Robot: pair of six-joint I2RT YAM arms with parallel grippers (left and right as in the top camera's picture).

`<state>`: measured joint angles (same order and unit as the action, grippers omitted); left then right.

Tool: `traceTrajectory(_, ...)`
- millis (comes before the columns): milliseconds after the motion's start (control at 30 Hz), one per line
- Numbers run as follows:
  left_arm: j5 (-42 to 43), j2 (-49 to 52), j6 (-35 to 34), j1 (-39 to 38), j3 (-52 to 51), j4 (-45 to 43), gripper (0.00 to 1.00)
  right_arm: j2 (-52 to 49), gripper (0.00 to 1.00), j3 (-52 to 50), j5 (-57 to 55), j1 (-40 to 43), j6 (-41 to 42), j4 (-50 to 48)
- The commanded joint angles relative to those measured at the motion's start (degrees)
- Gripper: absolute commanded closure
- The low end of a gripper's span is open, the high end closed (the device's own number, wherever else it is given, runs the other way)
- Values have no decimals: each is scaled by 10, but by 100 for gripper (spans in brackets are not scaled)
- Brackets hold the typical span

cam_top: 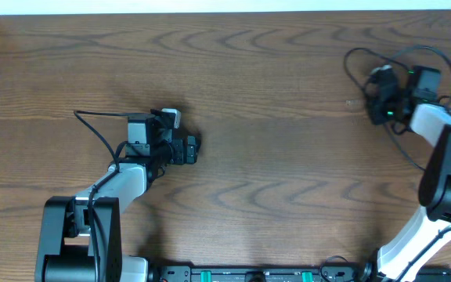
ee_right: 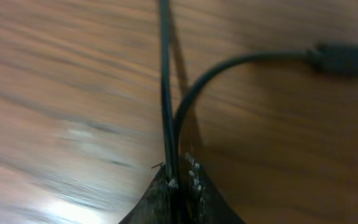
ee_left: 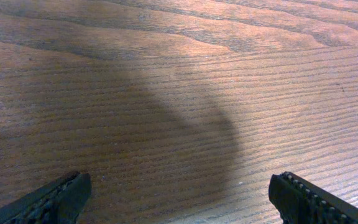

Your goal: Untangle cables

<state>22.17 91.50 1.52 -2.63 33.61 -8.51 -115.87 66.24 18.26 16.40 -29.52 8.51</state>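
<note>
Thin black cables [cam_top: 364,60] loop on the table at the far right, around my right gripper [cam_top: 379,100]. In the right wrist view its jaws are pressed together on a black cable [ee_right: 165,93] that runs straight away from the fingertips. A second strand [ee_right: 229,65] curves off beside it to a black plug [ee_right: 344,57] lying on the wood. My left gripper [cam_top: 191,149] rests left of centre, far from the cables. Its fingers [ee_left: 55,199] stand wide apart over bare wood with nothing between them.
The wooden table [cam_top: 272,157] has a pale edge along the back [cam_top: 210,6]. A black wire [cam_top: 92,125] fixed to the left arm arcs over the table on the left. The arm bases [cam_top: 77,243] stand at the front.
</note>
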Motion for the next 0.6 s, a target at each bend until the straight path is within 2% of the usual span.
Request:
traceTrajectory(0,-33,28,-12,5,-24,33,3,-22,91,-15,-33,53,32,-19)
traceTrajectory(333,-33,28,-12,5,-24,44,3,-22,87,-15,-30,207,94,-77)
traceTrajectory(467,-33,28,-12,6,-24,44,3,-22,86,-15,38,251,110,-87)
traceTrajectory(533,-33,28,-12,6,-24,44,3,-22,83,-15,62,268,130,-96)
traceTrajectory(567,-33,28,-12,5,-24,44,3,-22,79,-15,64,273,138,-97)
